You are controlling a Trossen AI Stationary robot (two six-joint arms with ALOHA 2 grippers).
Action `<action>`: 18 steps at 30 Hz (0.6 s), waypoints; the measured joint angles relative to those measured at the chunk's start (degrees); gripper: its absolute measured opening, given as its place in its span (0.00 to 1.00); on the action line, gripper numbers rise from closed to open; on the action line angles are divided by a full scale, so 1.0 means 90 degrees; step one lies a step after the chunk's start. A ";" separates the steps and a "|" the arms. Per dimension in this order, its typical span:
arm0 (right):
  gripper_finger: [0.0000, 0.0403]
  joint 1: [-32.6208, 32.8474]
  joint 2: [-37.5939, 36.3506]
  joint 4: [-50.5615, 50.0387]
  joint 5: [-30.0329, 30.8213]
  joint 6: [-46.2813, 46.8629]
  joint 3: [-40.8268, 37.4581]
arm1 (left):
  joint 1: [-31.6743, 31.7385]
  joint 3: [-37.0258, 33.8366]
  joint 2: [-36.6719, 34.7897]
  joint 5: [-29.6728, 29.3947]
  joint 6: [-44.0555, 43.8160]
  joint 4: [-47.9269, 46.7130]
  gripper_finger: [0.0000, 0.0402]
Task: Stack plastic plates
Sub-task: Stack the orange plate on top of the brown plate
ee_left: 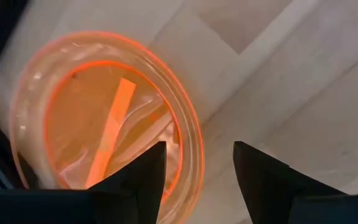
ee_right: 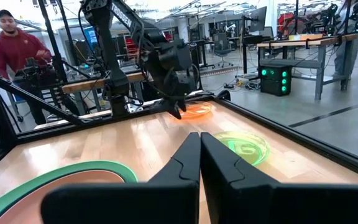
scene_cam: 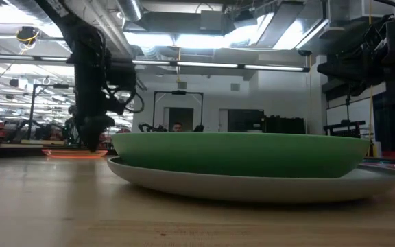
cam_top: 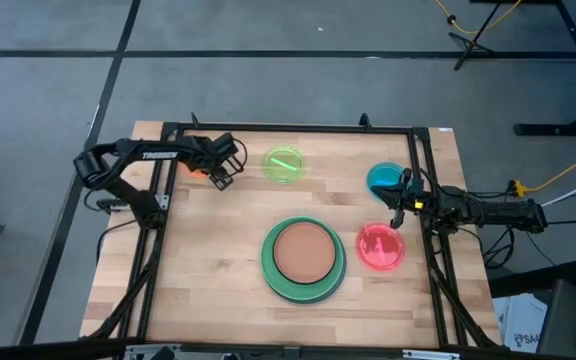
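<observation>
1. From above, the wooden counter (cam_top: 218, 250) carries a stack at about 6 o'clock from its middle: a brown plate (cam_top: 303, 251) sits inside a dark teal plate (cam_top: 271, 282), with the paler rims of larger plates just showing under it. The small lime plate (cam_top: 285, 164) lies at 12 o'clock, the blue plate (cam_top: 383, 179) at 2 o'clock and the pink-red plate (cam_top: 379, 246) at 4 o'clock, each apart from the stack. The left gripper (cam_top: 222, 172) is at 10 o'clock, over an orange plate (cam_top: 197, 171) that its arm mostly hides. The right gripper (cam_top: 398, 203) sits between the blue and pink-red plates.

2. At counter level, a light green plate (scene_cam: 238, 155) rests on a grey plate (scene_cam: 252, 184). The left arm drops down at 9 o'clock beside the orange plate (scene_cam: 74, 153).

3. Through the left wrist camera, the left gripper (ee_left: 197, 165) is spread open, one finger over the orange plate's (ee_left: 92, 112) rim and the other over bare wood.

4. Through the right wrist camera, the right gripper (ee_right: 199, 146) is closed, fingers pressed together, empty. A person in a red top (ee_right: 14, 53) stands beyond the counter.
</observation>
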 joint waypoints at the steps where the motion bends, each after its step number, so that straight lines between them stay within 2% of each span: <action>1: 0.01 0.0000 0.0000 0.0000 0.0000 0.0000 0.0000 | 0.0034 0.0000 0.0088 0.0000 0.0002 0.0016 0.45; 12: 0.01 0.0000 0.0000 0.0000 0.0000 -0.0004 0.0000 | 0.0204 0.0024 0.0581 -0.0120 -0.0013 0.0107 0.44; 18: 0.01 0.0000 0.0000 -0.0001 0.0002 -0.0005 0.0000 | 0.0164 0.0016 0.0593 -0.0056 -0.0056 0.0129 0.32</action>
